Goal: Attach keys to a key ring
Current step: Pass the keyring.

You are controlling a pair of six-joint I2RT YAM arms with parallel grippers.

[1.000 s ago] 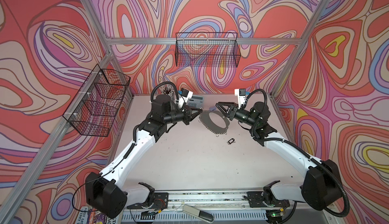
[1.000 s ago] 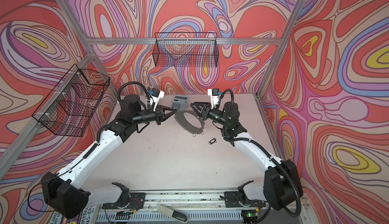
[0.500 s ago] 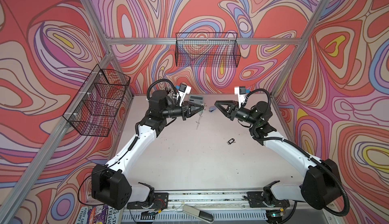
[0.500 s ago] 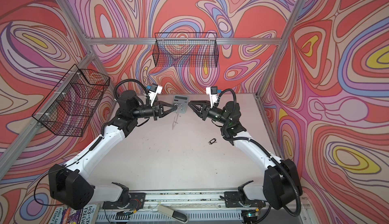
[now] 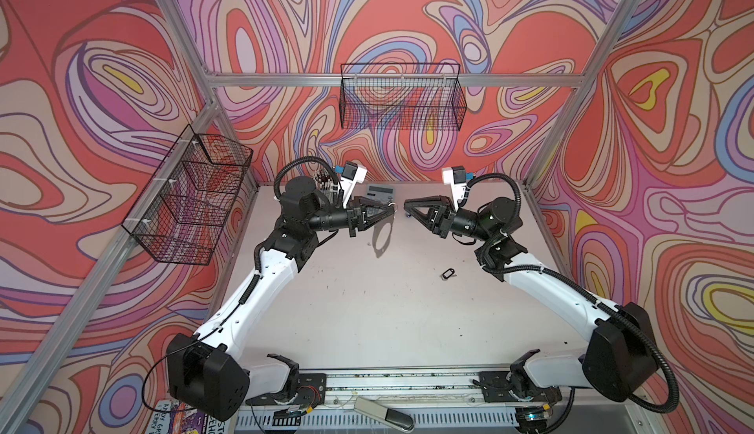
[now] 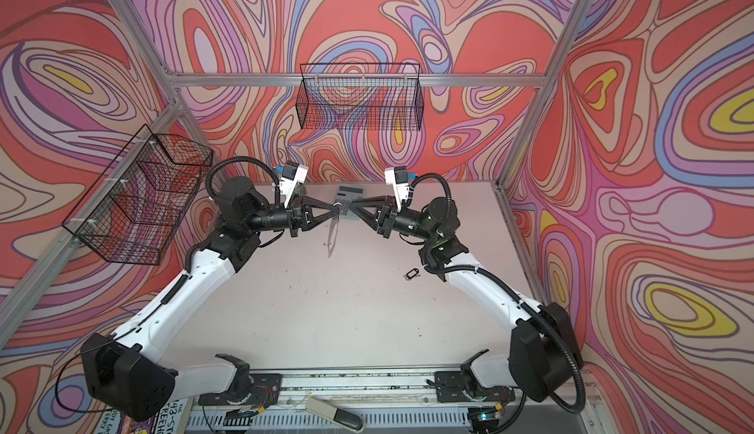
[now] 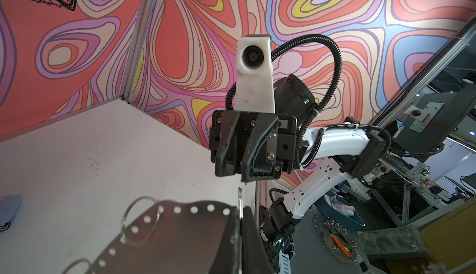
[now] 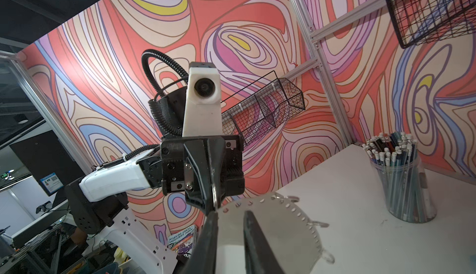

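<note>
My left gripper (image 5: 389, 208) (image 7: 240, 208) is shut on a wire loop of the key ring (image 7: 180, 234), a flat dark band with a dotted edge and wire loops. It holds the band in the air, where it hangs edge-on in both top views (image 5: 381, 238) (image 6: 332, 232). My right gripper (image 5: 406, 206) (image 8: 230, 214) faces the band's flat side (image 8: 283, 229) from close by. Its jaws stand a little apart, open, with nothing between them. The keys (image 5: 448, 273) (image 6: 412, 273), a black tag with a small silver key, lie on the table under the right forearm.
A calculator (image 5: 381, 191) lies at the back of the table. A clear cup of pencils (image 8: 396, 182) stands in the back left corner. Wire baskets hang on the back wall (image 5: 402, 97) and the left wall (image 5: 187, 199).
The left gripper has lifted the key ring a little higher and turned it from flat to edge-on. The right gripper has narrowed its jaws and risen level with the left one.
</note>
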